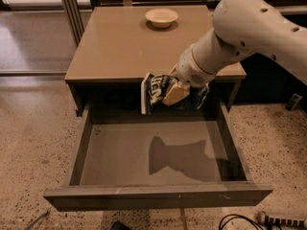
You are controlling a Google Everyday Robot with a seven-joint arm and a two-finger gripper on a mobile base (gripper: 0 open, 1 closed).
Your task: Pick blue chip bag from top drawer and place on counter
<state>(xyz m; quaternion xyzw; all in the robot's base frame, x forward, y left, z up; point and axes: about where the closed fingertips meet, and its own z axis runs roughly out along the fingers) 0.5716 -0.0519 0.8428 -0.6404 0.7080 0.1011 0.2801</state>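
Note:
The blue chip bag [154, 92], dark navy with white lettering and a white edge, hangs in the air in my gripper [173, 93]. The gripper is shut on the bag and holds it at the level of the counter's front edge, above the back of the open top drawer [158, 196]. The bag's shadow falls on the drawer floor. The tan counter [120, 42] lies just behind the bag. My white arm reaches in from the upper right.
A small pale bowl [161, 17] stands at the back middle of the counter. Speckled floor surrounds the cabinet. Cables and a power strip [278, 219] lie on the floor at the lower right. A metal post [72, 8] stands at the back left.

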